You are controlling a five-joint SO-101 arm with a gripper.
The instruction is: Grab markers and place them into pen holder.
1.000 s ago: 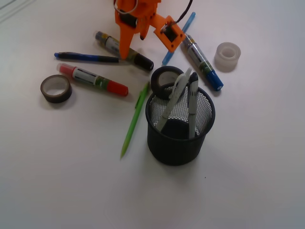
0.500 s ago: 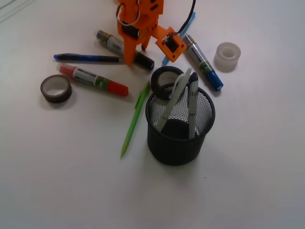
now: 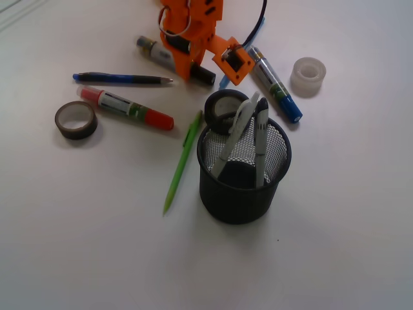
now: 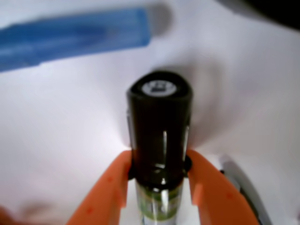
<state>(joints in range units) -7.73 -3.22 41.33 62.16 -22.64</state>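
Round black wire-mesh pen holder with solid rim: stood upright near the middle of the white table. Contents: two pale grey-white pens leaned against the far wall, tips projecting above the rim, with a dark shape at the bottom (not identifiable).

Orange plastic gripper: lowered at the far edge of the table, its two orange fingers pressed against either side of the black-capped stubby marker, just behind the cap, as seen in the wrist view.

Red-capped stubby marker with white-and-green barrel: laid flat toward the left side, apart from the holder.

Blue-capped stubby marker: laid flat beyond the holder, right of the gripper.

Thin blue pen: laid near the far left. A second, light blue pen is partly hidden by the gripper.

Slim green mechanical pencil: laid just left of the holder.

Tape rolls: brown at the left; dark touching the holder's far side; clear at the far right.
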